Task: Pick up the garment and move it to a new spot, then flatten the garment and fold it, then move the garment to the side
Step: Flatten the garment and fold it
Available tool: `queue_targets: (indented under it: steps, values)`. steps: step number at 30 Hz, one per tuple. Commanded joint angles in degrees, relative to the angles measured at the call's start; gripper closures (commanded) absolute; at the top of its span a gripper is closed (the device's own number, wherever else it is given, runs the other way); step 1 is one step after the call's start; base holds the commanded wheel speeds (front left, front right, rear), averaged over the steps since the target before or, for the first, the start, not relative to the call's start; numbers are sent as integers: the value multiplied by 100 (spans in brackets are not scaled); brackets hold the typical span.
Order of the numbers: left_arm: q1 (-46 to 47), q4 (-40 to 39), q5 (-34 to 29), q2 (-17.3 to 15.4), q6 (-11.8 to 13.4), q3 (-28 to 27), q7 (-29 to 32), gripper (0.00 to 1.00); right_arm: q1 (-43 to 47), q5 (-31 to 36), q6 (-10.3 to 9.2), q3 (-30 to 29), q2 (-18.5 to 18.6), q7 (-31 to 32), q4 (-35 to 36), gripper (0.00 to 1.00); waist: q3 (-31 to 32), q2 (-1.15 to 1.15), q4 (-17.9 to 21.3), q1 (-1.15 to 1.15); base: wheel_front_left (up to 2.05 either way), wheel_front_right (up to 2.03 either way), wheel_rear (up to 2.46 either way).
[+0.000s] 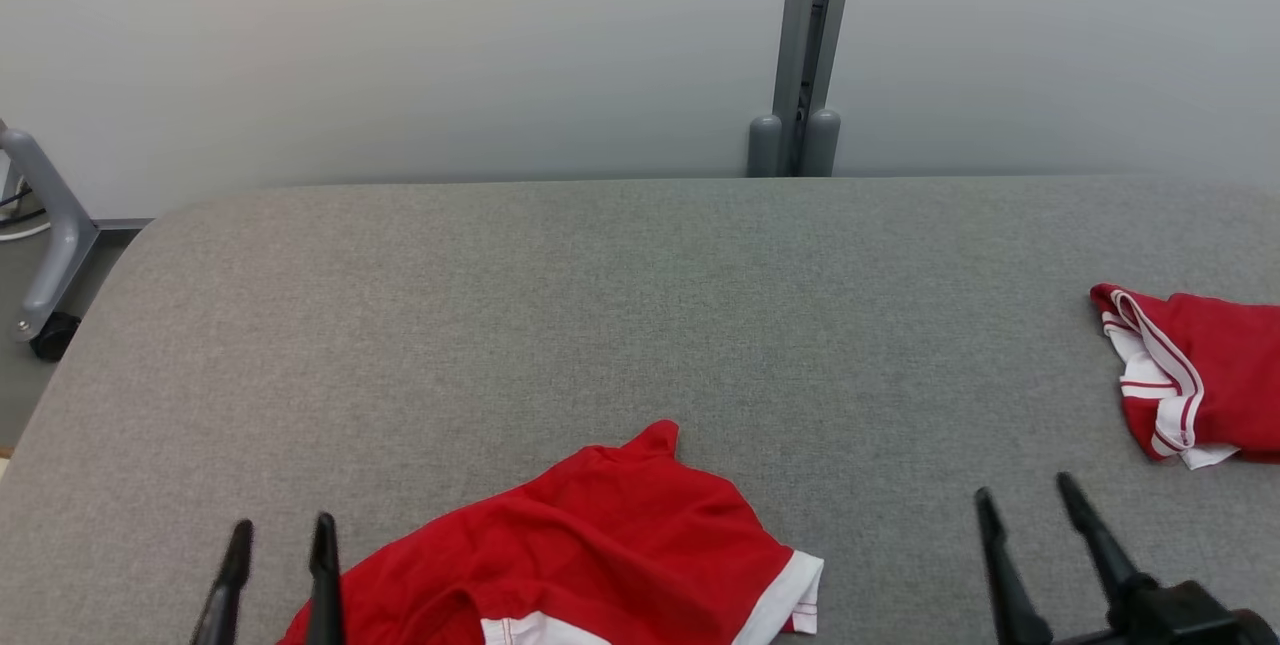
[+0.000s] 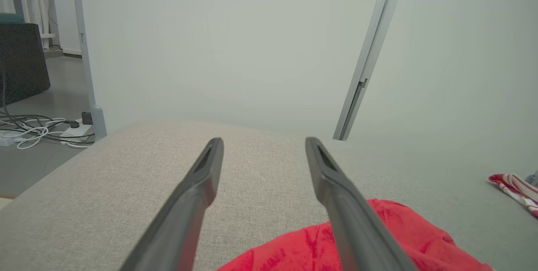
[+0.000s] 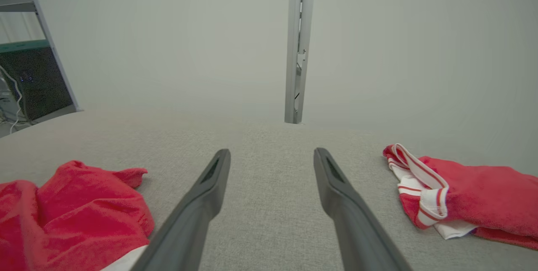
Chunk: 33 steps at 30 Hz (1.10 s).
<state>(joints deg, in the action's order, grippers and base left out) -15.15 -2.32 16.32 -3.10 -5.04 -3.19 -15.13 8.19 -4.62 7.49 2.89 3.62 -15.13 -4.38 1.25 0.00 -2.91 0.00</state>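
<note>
We hold the left gripper and the right gripper low over the near edge of the grey fabric-covered table, fingers pointing away from the body. Both sets of jaws stand spread wide and pinch nothing. In each wrist view, bare table fabric shows between the fingers.

The crumpled red garment with white hem trim lies at the near edge, between the two grippers and closer to the left one. In the left wrist view the red cloth shows beneath that gripper's right finger; we cannot tell whether finger and cloth touch. The garment is neither flat nor folded: the cloth is rumpled and one corner points toward the far side. We judge that spread jaws on either side suit a two-handed hold. This layout fits a garment waiting to be lifted, and equally one lying at its new spot and due for flattening.

A second red garment with white striped banding lies bunched at the table's right edge, well apart from the first and beyond the right gripper. It may be an item put aside; we cannot confirm this.

Nothing stands between the grippers and the near garment. A grey metal post stands behind the far edge and a grey frame leg off the left corner. Neither obstructs the work.
</note>
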Motion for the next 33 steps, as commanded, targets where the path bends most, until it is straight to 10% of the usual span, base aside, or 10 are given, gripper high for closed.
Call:
queue_targets:
  steps: [1, 14, 33]
  values:
    - [-114, 2, 28, 5, -46, 76, 2, 0, 9, -60, 0, 100, 129, 1, -45, 0, -6, 0, -3, 0, 0, 0, 0]
    - [-652, -1331, 1445, -379, -149, 913, 3038, 0, -230, -1359, 0, 2125, 1433, 1945, -21, 1, -563, 0, -164, 0, 0, 0, 0]
    - [-330, -1040, 1954, -238, -90, 1395, 3612, 0, -1169, -1698, 0, 2903, 1262, 1588, -838, 0, -985, 0, -208, 0, 0, 0, 0]
